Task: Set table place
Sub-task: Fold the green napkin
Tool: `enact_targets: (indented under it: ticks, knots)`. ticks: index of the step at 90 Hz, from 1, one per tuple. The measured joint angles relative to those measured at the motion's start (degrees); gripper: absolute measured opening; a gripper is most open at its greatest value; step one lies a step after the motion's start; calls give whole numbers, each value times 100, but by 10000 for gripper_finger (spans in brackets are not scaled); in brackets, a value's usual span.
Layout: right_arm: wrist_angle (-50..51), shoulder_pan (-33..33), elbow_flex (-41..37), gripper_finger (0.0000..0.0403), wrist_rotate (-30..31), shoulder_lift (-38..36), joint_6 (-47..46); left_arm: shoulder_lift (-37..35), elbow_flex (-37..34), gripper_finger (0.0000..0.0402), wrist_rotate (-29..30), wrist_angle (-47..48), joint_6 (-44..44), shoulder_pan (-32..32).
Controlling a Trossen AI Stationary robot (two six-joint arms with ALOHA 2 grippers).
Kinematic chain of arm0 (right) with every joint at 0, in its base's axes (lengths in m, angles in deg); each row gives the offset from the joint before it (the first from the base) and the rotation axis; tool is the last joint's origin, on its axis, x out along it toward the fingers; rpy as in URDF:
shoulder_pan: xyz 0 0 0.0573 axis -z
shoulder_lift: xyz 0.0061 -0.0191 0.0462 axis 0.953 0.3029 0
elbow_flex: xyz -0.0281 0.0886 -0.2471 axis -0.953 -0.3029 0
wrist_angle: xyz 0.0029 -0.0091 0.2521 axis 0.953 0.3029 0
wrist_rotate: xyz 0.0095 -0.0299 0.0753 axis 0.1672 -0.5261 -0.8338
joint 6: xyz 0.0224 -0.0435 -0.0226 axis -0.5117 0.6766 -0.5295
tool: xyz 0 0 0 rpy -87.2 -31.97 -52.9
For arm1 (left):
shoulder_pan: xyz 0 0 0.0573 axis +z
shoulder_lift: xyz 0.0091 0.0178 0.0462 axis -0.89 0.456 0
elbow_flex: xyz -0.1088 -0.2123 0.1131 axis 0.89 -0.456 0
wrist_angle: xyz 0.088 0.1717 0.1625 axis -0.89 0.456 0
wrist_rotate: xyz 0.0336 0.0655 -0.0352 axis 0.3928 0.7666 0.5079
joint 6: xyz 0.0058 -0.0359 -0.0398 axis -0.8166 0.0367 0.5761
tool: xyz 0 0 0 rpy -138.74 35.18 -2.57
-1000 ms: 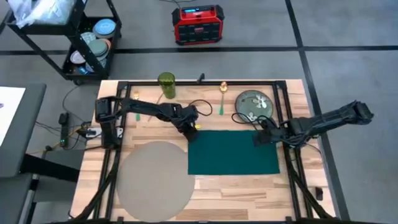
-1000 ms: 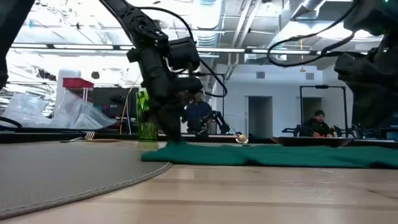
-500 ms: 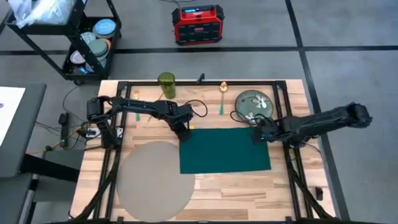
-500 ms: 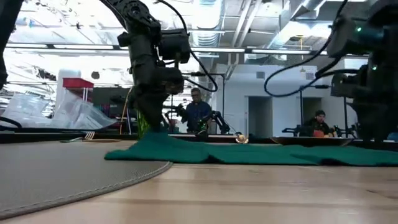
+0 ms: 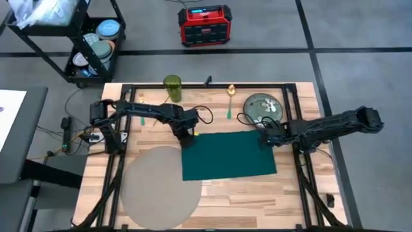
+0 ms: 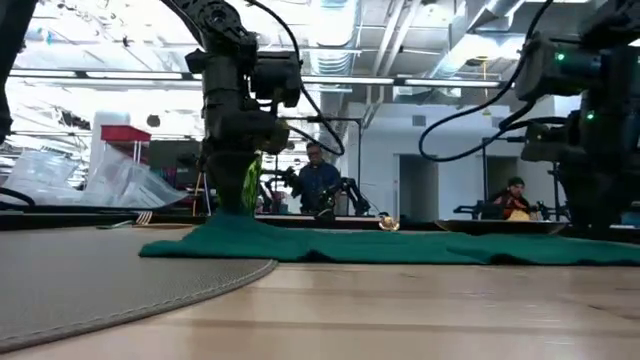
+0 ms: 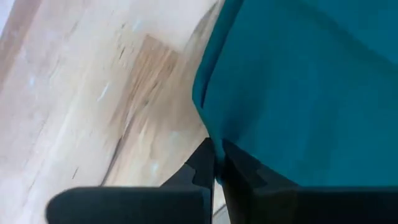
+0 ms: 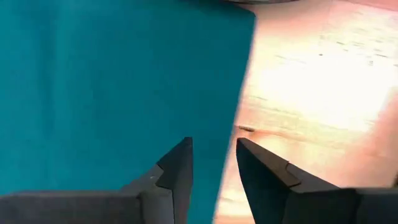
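The large flat round grey-beige mat (image 5: 156, 185) lies on the near left part of the light wooden plank tabletop with its thin black frame (image 5: 244, 196). Just beside it to the right lies a dark green rectangular cloth (image 5: 228, 154), its near left corner overlapping the mat's right part.

The left gripper (image 5: 185, 136) is down at the cloth's far left corner, its two dark fingers (image 7: 208, 165) clenched on the fabric's edge. The right gripper (image 5: 265, 137) sits at the cloth's far right corner, its fingers (image 8: 180, 163) parted with a gap between them, straddling the cloth's edge.

Behind the cloth stand a dark green floral round plate (image 5: 264, 107), a translucent green tumbler (image 5: 172, 87) and a gold spoon (image 5: 230, 91).
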Motion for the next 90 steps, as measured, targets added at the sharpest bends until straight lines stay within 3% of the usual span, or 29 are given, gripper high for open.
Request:
enact_targets:
  ticks: [21, 32, 43, 56, 72, 90]
  knots:
    - [-47, -2, 0, 111, -145, 0, 192, -2, 4, 0, 52, 845, -447, 173]
    - [-46, -2, 0, 111, -148, 0, 588, -95, 4, 0, -113, 966, -255, 256]
    - [-19, -2, 0, 111, -149, 0, 892, -491, 7, 0, -714, 334, 378, 260]
    - [19, -2, 0, 111, -166, 0, 1172, -1044, 7, 0, -1019, -173, 1297, 269]
    - [47, -2, 0, 111, -173, 0, 1535, -1285, 7, 0, -1029, -1250, 2244, 267]
    - [56, -2, 2, 111, -334, -2, 1798, -1041, 11, 0, -1025, -2359, 2880, 258]
